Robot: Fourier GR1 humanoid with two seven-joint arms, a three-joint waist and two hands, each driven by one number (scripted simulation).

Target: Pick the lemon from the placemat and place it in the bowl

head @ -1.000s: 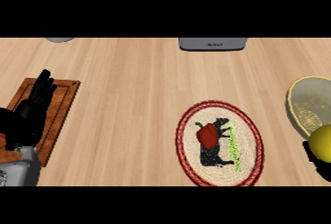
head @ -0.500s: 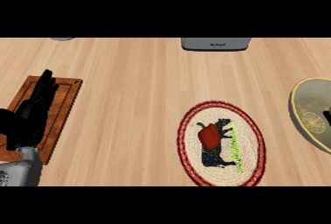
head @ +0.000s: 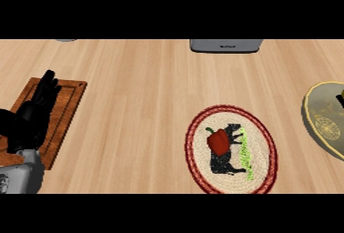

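Observation:
The oval woven placemat [head: 230, 119] with a red rim lies right of centre; only its black, red and green picture shows on it. No lemon is visible anywhere in the head view. The yellowish patterned bowl [head: 321, 119] sits at the right edge, partly cut off. A dark sliver of my right hand [head: 341, 98] shows over the bowl at the very edge, and what it holds is out of sight. My left hand [head: 33, 116] rests open at the left, fingers up, over the wooden board.
A brown wooden cutting board [head: 69, 104] lies at the left under my left hand. A grey appliance [head: 225, 45] stands at the far edge, and a small grey object [head: 66, 40] sits at the far left.
The lemon, held at the right edge a second ago, has gone out of view. The right hand moved farther along the edge, over the bowl. The left hand stayed still.

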